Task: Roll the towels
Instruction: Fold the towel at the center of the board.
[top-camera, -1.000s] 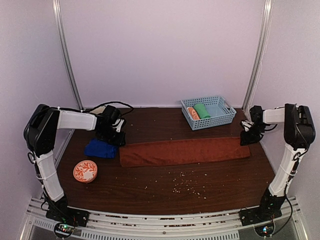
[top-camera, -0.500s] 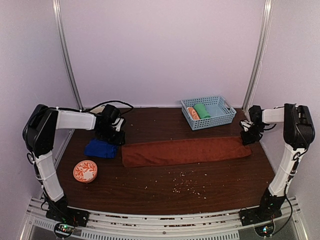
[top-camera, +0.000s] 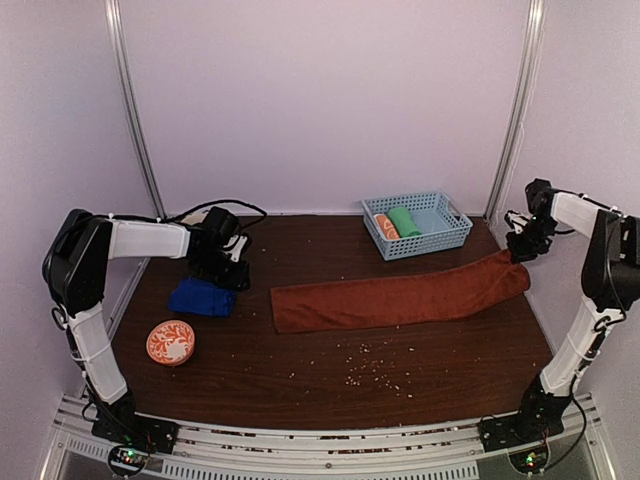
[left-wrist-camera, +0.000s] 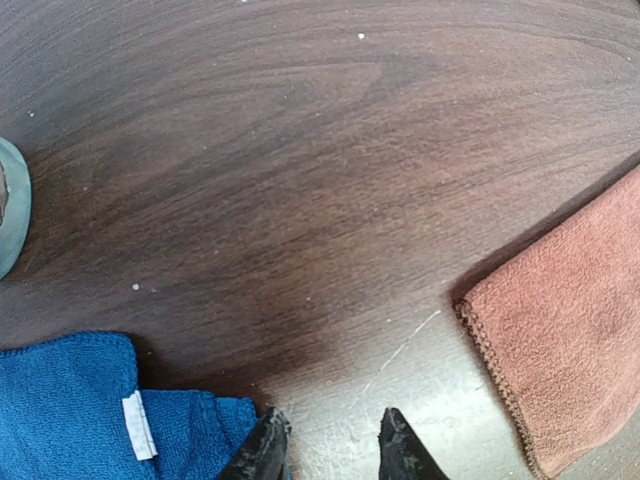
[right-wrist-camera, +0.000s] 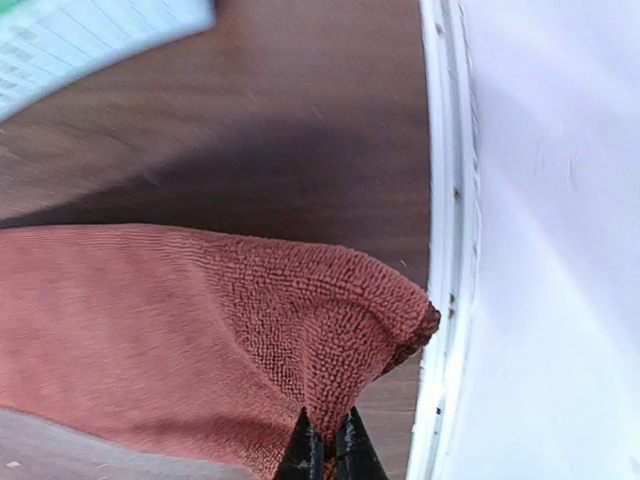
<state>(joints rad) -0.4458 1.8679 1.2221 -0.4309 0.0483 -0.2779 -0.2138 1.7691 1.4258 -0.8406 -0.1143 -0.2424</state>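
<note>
Rust-brown towel (top-camera: 400, 298): lies on the table (top-camera: 300, 385) nearer than the basket (top-camera: 417, 225), with its long axis running left-right across the basket's front. Blue towel (top-camera: 202, 297): bunched, well left of the basket. Left gripper (left-wrist-camera: 330, 450): fingers partly apart, holding nothing, just beside the blue towel. Right gripper (right-wrist-camera: 328, 452): fingers closed on the rust-brown towel's right end, which is raised beyond the basket's right side. The free end points left. Judgement: the right arm is nearer, so the roll would run leftward along the long axis.
</note>
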